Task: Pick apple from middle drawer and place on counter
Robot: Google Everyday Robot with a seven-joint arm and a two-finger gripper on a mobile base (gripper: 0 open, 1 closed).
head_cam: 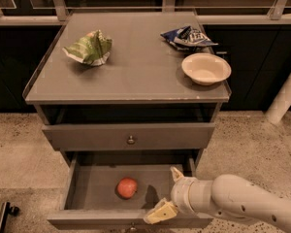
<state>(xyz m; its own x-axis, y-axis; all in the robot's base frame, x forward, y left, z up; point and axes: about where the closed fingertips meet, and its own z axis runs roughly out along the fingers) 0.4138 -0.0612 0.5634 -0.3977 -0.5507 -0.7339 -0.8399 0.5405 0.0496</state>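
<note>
The red-orange apple (127, 187) lies on the floor of the open middle drawer (87, 188), near its centre. My gripper (167, 194) is over the drawer's right front part, to the right of the apple and apart from it. Its two cream fingers (160, 212) are spread, one up by the drawer's right side and one low at the front edge, with nothing between them. The grey counter (136, 67) is above, with the shut upper drawer (130, 137) under it.
On the counter are a crumpled green bag (89, 48) at the left, a blue chip bag (186, 37) at the back right and a white bowl (206, 68) at the right. A white pole (285, 98) stands on the speckled floor to the right.
</note>
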